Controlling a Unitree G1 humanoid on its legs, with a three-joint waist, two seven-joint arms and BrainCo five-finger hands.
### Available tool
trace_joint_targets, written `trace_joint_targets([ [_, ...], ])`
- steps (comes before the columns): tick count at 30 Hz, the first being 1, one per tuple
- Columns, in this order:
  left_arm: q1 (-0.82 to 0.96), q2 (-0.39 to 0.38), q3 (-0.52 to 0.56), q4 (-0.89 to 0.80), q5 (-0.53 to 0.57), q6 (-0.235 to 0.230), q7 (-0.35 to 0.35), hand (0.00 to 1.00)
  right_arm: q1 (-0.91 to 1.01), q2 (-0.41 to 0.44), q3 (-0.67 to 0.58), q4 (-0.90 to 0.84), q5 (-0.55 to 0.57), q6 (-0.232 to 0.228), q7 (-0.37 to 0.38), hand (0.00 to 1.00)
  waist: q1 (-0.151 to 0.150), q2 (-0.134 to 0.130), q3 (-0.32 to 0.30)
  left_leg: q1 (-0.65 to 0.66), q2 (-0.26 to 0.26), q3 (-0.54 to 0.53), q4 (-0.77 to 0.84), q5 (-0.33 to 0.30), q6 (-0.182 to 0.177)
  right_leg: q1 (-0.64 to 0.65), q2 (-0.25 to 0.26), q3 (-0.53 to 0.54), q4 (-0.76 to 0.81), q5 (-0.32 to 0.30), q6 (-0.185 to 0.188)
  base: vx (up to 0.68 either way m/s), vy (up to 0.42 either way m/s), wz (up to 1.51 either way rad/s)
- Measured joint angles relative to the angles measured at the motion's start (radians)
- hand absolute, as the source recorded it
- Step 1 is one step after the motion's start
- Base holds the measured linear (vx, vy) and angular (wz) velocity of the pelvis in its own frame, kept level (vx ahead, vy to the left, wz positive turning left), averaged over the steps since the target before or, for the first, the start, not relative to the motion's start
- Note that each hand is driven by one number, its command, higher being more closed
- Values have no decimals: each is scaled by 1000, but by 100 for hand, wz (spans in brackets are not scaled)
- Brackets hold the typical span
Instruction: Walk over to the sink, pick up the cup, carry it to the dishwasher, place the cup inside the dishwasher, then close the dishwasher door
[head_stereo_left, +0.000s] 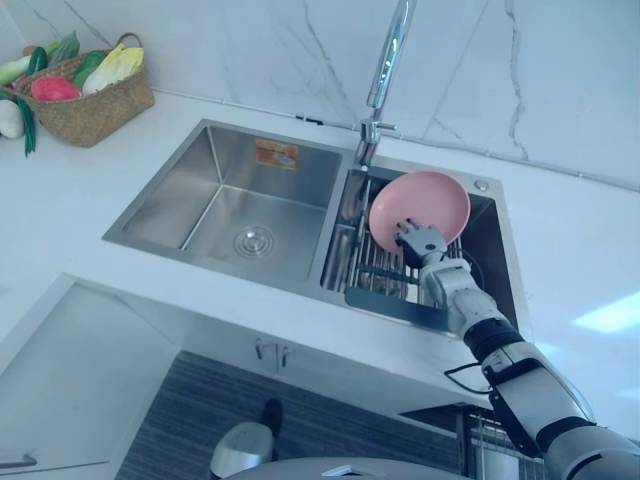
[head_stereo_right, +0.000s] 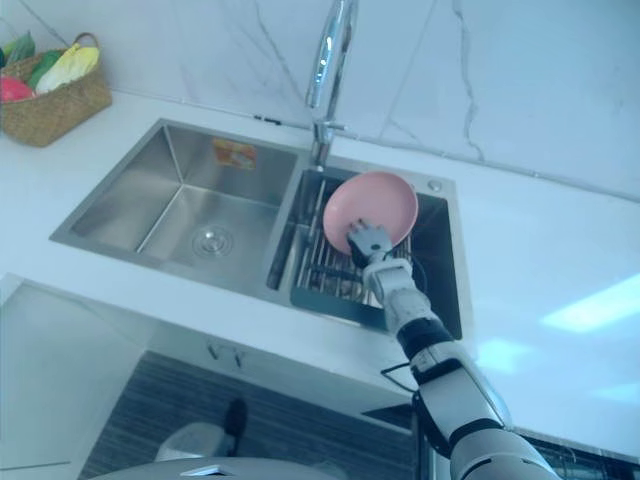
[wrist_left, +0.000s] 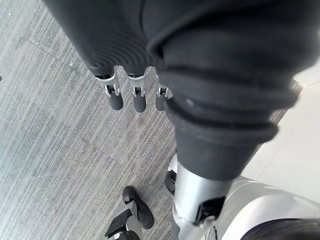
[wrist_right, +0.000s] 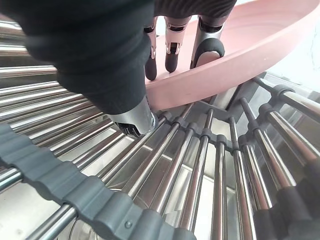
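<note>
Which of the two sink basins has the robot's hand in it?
The right basin: it holds a metal rack and the pink bowl that the right hand grips. The left basin shows just its drain.

The right arm (head_stereo_left: 530, 390) reached forward and down, nearly straight, its wrist in line with the forearm. The right hand (head_stereo_left: 420, 240) pinched the rim of a pink bowl (head_stereo_left: 432, 200), its fingers (wrist_right: 171, 55) curled over the inner face and its thumb (wrist_right: 136, 119) beneath the rim. The left hand (wrist_left: 127, 50) hung low at the side, fingers (wrist_left: 115, 100) relaxed and holding nothing.
</note>
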Motion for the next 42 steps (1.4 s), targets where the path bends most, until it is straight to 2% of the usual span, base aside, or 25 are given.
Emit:
trace_joint_targets([
  [6, 0, -1, -1, -4, 1, -2, -1, 0, -1, -29, -8, 0, 79, -28, -76, 100, -4, 5, 3, 0, 0, 2, 0, 0, 0, 0, 0, 3, -1, 0, 0, 0, 0, 0],
  [10, 0, -3, -7, -5, 2, -7, -1, 0, -7, -79, -83, 0, 125, -35, -107, 100, -4, 11, 7, 1, 0, 4, 0, -1, 1, 0, 0, 4, -2, 0, 0, 0, 0, 0],
  [13, 2, -3, -11, -5, 2, -8, -1, 0, -9, -116, -89, 0, 147, -43, -110, 100, -10, 13, 8, 1, 2, 5, 0, -1, 1, 0, 2, 5, -3, 1, 0, 20, -16, -1],
  [17, 5, -3, -13, -5, 2, -8, -1, 0, -9, -117, -95, 0, 157, -48, -112, 100, -20, 13, 8, 3, 6, 8, 0, 0, 2, 0, 5, 8, -5, 1, 0, 30, -34, -3],
  [25, 14, -8, -43, -6, 9, -8, -1, 0, -11, -124, -116, -5, 158, -55, -115, 100, -22, 14, 8, 19, 10, 31, 0, -8, -3, -1, 6, 32, -7, 0, 1, 1, -7, -9],
  [30, 15, -9, -51, -6, 20, -8, -1, 0, -10, -135, -127, -10, 241, -57, -153, 100, -29, 14, 8, 20, 13, 44, 0, -12, -5, -8, 6, 46, -7, 2, 1, -1, -2, -7],
  [32, 16, -11, -51, -6, 21, -7, -1, 0, -1, -135, -161, -47, 284, -61, -170, 100, -31, 15, 8, 20, 16, 61, 0, -15, -5, -16, 7, 63, -7, 6, 1, 11, 2, -22],
  [34, 25, -12, -51, -8, 46, -7, -1, 0, 26, -135, -229, -149, 321, -69, -198, 100, -55, 15, 8, 24, 17, 79, 0, -20, -5, -19, 5, 82, -8, 8, 0, 36, 5, -22],
  [37, 31, -12, -52, -22, 82, -4, -1, 0, 87, -148, -300, -295, 347, -70, -219, 100, -74, 14, 7, 37, 19, 114, 0, -27, 3, -29, 5, 119, -10, 13, 2, 32, 12, -36],
  [42, 40, -7, -67, -22, 119, 1, 0, 0, 176, -198, -376, -445, 384, -75, -218, 100, -109, 9, -1, 40, 26, 157, 1, -33, 5, -49, 7, 166, -10, 30, 9, 38, 10, -30],
])
